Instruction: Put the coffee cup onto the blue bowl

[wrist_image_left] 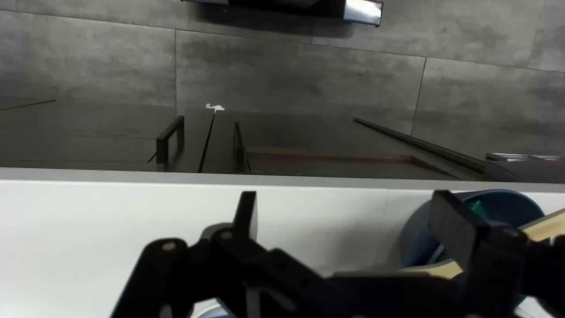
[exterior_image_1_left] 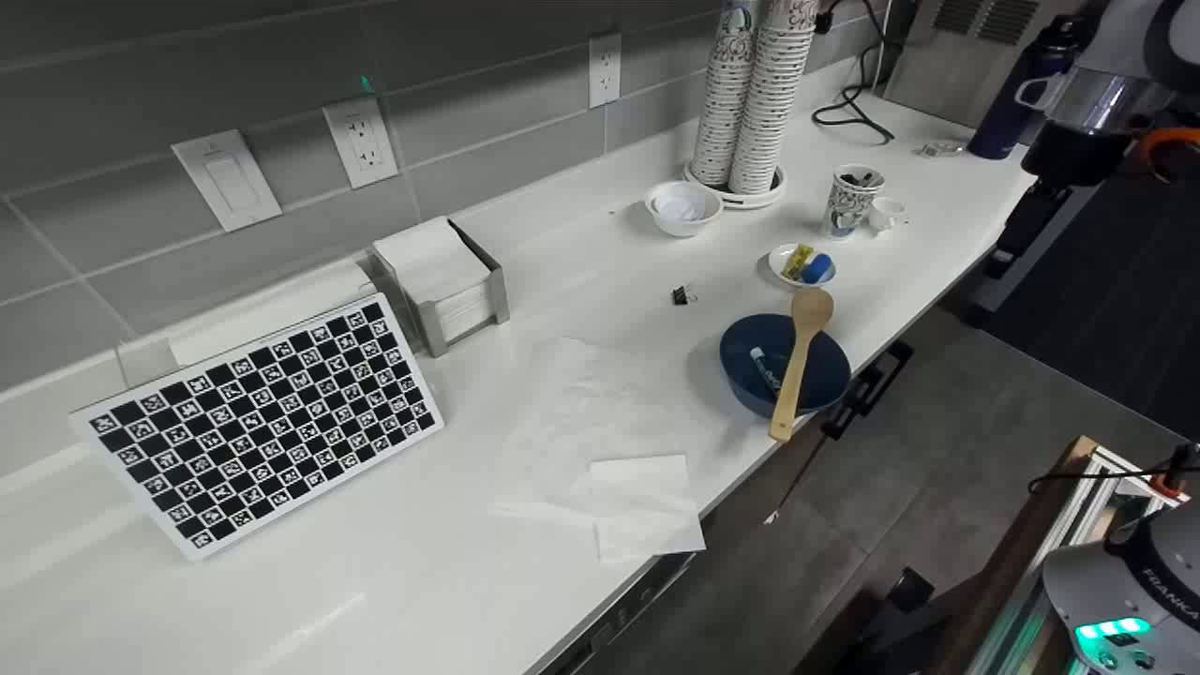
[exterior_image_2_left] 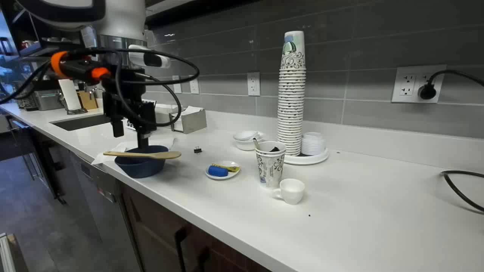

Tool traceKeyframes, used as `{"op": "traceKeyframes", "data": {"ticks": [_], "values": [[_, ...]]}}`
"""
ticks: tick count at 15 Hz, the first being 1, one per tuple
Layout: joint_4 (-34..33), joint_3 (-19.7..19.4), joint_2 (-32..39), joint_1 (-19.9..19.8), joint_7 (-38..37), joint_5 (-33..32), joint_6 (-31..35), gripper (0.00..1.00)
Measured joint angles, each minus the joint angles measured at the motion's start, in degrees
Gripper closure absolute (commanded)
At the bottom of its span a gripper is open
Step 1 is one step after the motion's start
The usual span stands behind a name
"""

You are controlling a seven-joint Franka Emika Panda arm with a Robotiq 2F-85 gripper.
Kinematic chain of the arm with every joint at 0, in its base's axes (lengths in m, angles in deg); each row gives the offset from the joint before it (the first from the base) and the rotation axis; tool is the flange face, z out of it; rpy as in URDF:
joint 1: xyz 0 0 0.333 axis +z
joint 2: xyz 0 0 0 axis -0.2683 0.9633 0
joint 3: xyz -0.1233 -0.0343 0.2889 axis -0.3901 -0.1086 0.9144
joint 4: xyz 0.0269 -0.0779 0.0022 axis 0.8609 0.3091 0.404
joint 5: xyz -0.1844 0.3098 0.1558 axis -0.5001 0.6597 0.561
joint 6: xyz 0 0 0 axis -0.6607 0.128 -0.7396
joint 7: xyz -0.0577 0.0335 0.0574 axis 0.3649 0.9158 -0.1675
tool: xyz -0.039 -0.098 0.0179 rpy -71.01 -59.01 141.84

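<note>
Two black fingers [wrist_image_left: 452, 221] of the pincer [wrist_image_left: 345, 210] stand spread wide, a clear gap between their tips, higher than the glossy white countertop [exterior_image_2_left: 363, 196]. In an exterior view, black cables [exterior_image_2_left: 162, 82] loop beside the pincer. The small, white, round-bodied coffee cup [exterior_image_2_left: 292, 191] sits upright on the countertop, lower than the pincer and well apart from it. Its handle points toward a patterned paper cup [exterior_image_2_left: 270, 168] just beside it, which holds dark items [exterior_image_2_left: 274, 149] too blurred to name. In the wrist view, a round, deep-blue, glossy bowl [wrist_image_left: 415, 238] is below the pincer, past the finger on the right of that view, which partly hides it. A light-brown wooden spoon [exterior_image_1_left: 798, 361] lies across the bowl's rim, and a slim dark tube [exterior_image_1_left: 762, 366] with a pale end leans inside. Also below the pincer, between the bowl and the coffee cup, is a small white plate [exterior_image_2_left: 231, 173] bearing a blue rounded object [exterior_image_2_left: 218, 171] and a yellow piece [exterior_image_2_left: 229, 167].
</note>
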Motion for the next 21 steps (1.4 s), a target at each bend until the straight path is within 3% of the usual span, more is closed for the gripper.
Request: {"op": "traceKeyframes", "data": {"ticks": [10, 15, 21], "values": [[0.0, 0.1, 0.0, -0.1, -0.3, 0.1, 0.4, 0.0], [-3.9, -0.8, 4.7, -1.5, -5.7, 3.3, 12.9, 0.0], [-17.1, -0.6, 20.0, -3.4, -17.2, 5.7, 26.0, 0.0]]}}
